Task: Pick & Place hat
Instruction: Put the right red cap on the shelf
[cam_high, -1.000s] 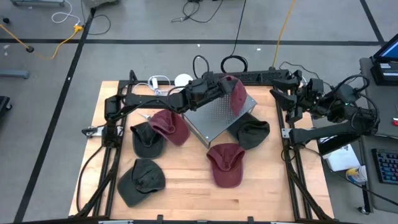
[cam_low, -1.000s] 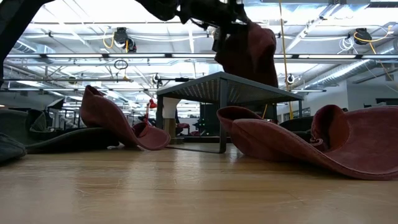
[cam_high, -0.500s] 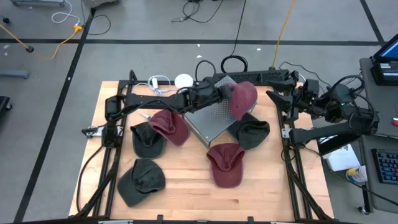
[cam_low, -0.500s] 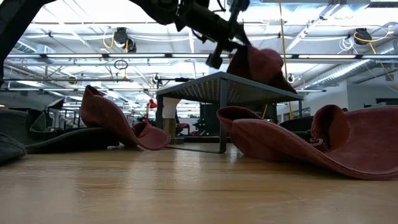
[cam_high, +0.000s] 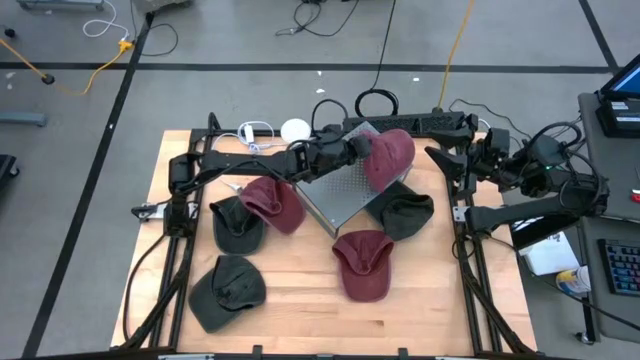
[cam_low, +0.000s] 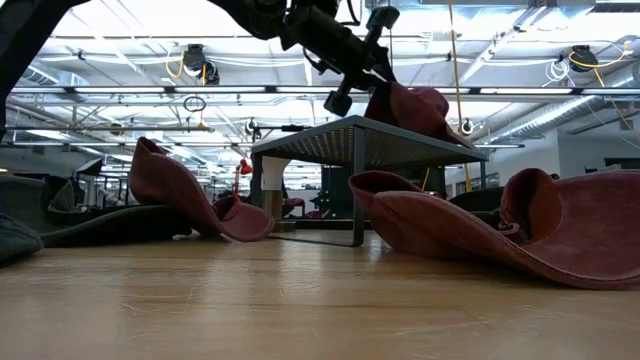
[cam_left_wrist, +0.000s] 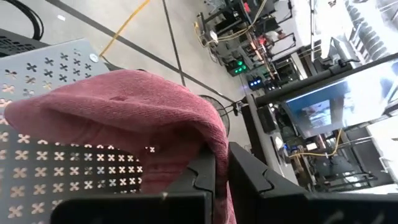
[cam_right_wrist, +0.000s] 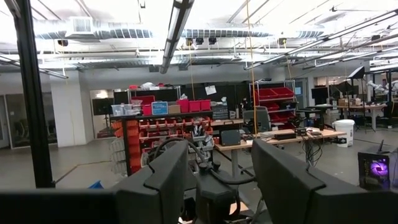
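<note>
Spreading across the wooden bench (cam_high: 300, 300) around a grey perforated stand (cam_high: 345, 188) lie five other caps: two maroon ones (cam_high: 275, 203) (cam_high: 364, 264) and three dark green (cam_high: 238, 226) (cam_high: 228, 291) (cam_high: 404, 213), none blocking the stand's top. Reaching in from the left, low and nearly level over the stand, the left gripper (cam_high: 362, 149) has its jaws pinched on the maroon hat (cam_high: 391, 156), which rests on the stand's far corner. High above the bench's right part, the right gripper (cam_high: 458, 161) waits with jaws apart.
</note>
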